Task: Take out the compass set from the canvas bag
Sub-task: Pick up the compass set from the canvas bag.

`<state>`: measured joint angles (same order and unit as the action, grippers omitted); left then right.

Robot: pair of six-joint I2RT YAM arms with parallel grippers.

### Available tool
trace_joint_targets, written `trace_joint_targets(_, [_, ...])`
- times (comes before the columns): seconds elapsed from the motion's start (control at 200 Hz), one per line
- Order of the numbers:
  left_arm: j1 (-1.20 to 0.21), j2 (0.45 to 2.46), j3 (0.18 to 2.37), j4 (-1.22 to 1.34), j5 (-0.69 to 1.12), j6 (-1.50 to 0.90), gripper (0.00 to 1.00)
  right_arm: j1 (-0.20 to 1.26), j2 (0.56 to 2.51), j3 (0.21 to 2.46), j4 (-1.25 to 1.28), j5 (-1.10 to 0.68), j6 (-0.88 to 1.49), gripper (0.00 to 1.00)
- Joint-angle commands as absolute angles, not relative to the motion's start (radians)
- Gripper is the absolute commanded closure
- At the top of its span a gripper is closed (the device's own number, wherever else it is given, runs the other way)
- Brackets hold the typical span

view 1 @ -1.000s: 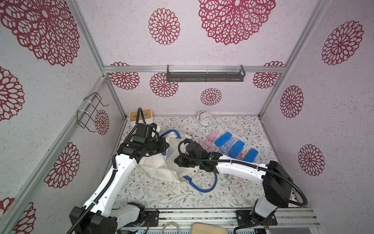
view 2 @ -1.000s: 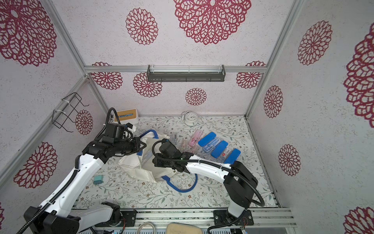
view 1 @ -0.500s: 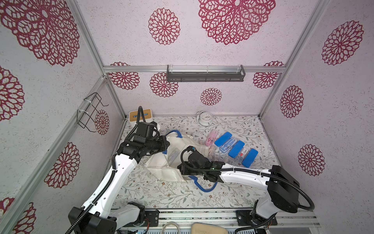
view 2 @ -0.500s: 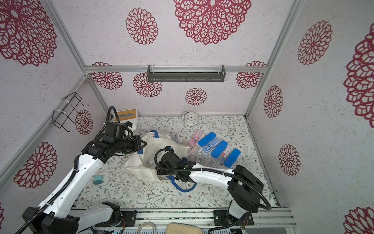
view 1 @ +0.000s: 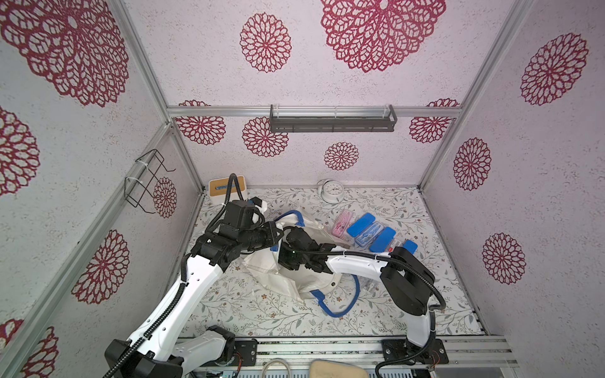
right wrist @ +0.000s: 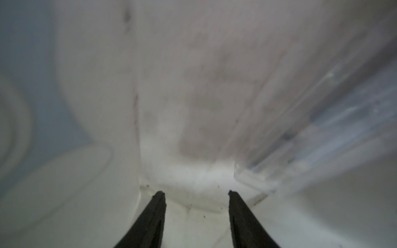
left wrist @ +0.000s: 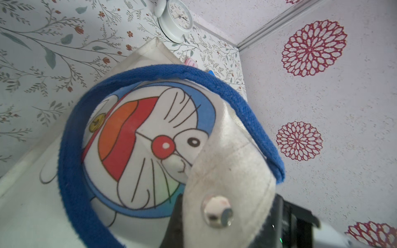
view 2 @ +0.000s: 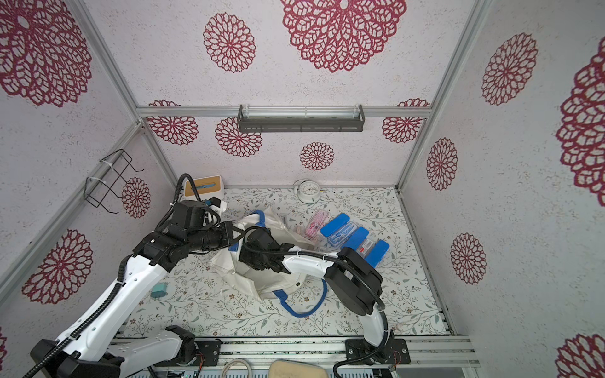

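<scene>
The right gripper [right wrist: 196, 193] stands parted and empty inside the one canvas bag [view 1: 288, 283], a blurred clear case [right wrist: 300, 139] just beside its two fingers [right wrist: 159, 214]; the left gripper [view 1: 276, 234] is clenched on the bag's rim. Beside the bag lie one pink case [view 1: 343, 222] and three blue lids [view 1: 360, 224] on the table [view 1: 262, 304].

the off-white canvas bag [view 1: 294, 281] lies crumpled mid-table, one blue handle looped at its 5 o'clock; inside, something clear and blurred, perhaps the compass set [right wrist: 322, 128].
</scene>
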<state>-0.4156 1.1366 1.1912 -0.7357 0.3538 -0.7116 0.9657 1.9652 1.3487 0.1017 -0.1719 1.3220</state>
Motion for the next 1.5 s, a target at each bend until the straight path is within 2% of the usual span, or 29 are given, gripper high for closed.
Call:
trace_joint_targets(0.0, [-0.438,1.084,1.17,-0.644,0.413,-0.719,1.0,0.917,1.933,1.36,0.158,-0.148,1.461,0.36])
trace_joint_targets(0.06, [-0.446,1.071,1.155,-0.647,0.416,-0.712,1.0,0.898,1.918,1.346,0.136,-0.134,1.476,0.3])
trace_joint_targets(0.16, [-0.458,1.062,1.14,-0.652,0.406,-0.697,1.0,0.879,1.89,1.306,0.121,-0.122,1.501,0.27])
trace_joint_targets(0.455, [-0.51,1.105,1.143,-0.635,0.33,-0.677,1.0,0.867,1.859,1.288,0.047,-0.171,1.515,0.33])
trace_joint_targets(0.751, [-0.576,1.176,1.139,-0.559,0.173,-0.735,1.0,0.874,1.869,1.293,0.186,-0.285,1.609,0.3])
trace_joint_targets(0.906, [-0.581,1.187,1.139,-0.531,0.143,-0.735,1.0,0.876,1.84,1.29,0.03,-0.27,1.576,0.3])
trace_joint_targets(1.106, [-0.582,1.198,1.143,-0.513,0.187,-0.724,1.0,0.865,1.824,1.226,-0.017,-0.217,1.553,0.28])
trace_joint_targets(1.336, [-0.599,1.184,1.138,-0.496,0.256,-0.714,1.0,0.851,1.936,1.289,-0.038,-0.197,1.529,0.3])
trace_joint_targets(1.491, [-0.621,1.18,1.145,-0.481,0.319,-0.718,1.0,0.847,1.996,1.28,0.043,-0.188,1.556,0.31])
